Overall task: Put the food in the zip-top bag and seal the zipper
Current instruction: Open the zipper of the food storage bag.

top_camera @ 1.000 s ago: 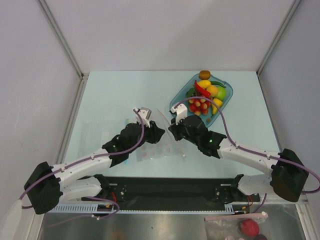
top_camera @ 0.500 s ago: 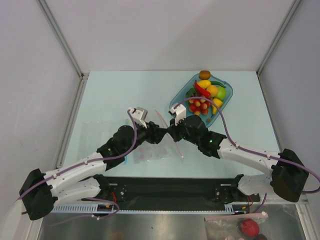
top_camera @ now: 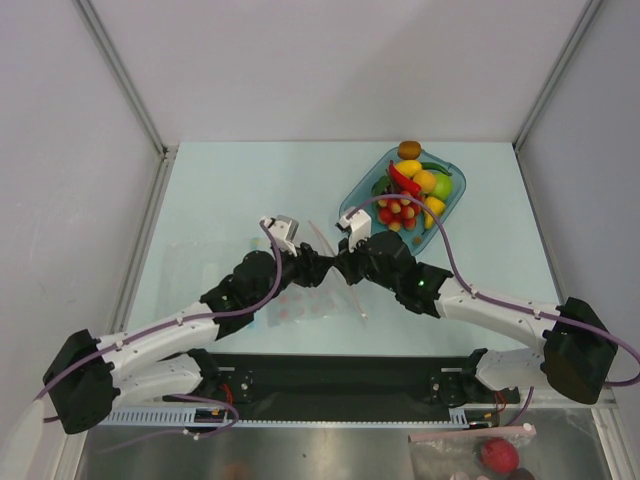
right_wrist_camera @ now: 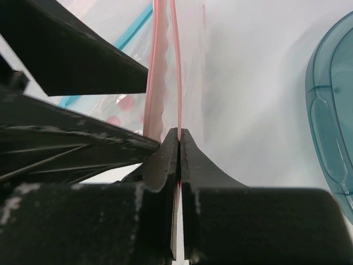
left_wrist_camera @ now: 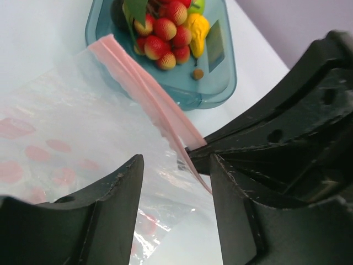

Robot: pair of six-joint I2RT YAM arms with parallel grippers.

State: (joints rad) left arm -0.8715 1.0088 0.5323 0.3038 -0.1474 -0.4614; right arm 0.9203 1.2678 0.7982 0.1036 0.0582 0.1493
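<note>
Where the two arms meet over the tabletop point(top_camera: 220, 180), the zip-top bag point(top_camera: 300, 300) hangs from the right gripper with its body spread toward the left arm. Its zipper point(top_camera: 356, 303) forms the edge nearest the teal tray point(top_camera: 420, 243). In the top view the pink strip's long axis runs diagonally, from far-left to near-right.

The right gripper point(right_wrist_camera: 177, 138) has its jaws pressed together on the zipper point(right_wrist_camera: 158, 66), with the strip running straight away from the pinch. Beyond the pinch, two pink tracks lie side by side with a slim gap between them. The left gripper point(left_wrist_camera: 176, 163) comes in from the opposite side with its jaws standing apart. Clear bag plastic point(left_wrist_camera: 66, 127) lies in the gap, but neither finger clamps it. In the left wrist view the zipper point(left_wrist_camera: 146, 91) slants from upper left down to the right gripper's tip.

Pale tabletop lies open on the far and left sides of the bag, up to the walls. The tray point(left_wrist_camera: 215, 55) sits just beside the bag's mouth on the right.

The food point(top_camera: 410, 190) is heaped in the tray, including the cluster of red balls point(left_wrist_camera: 165, 38) and the yellow lemon point(left_wrist_camera: 197, 27). Faint pink round spots show through the bag, and I cannot tell whether they are print. A light-blue stick point(right_wrist_camera: 135, 27) shows through the plastic. Another bag point(top_camera: 490, 450), holding a red ball, lies at the near right edge.
</note>
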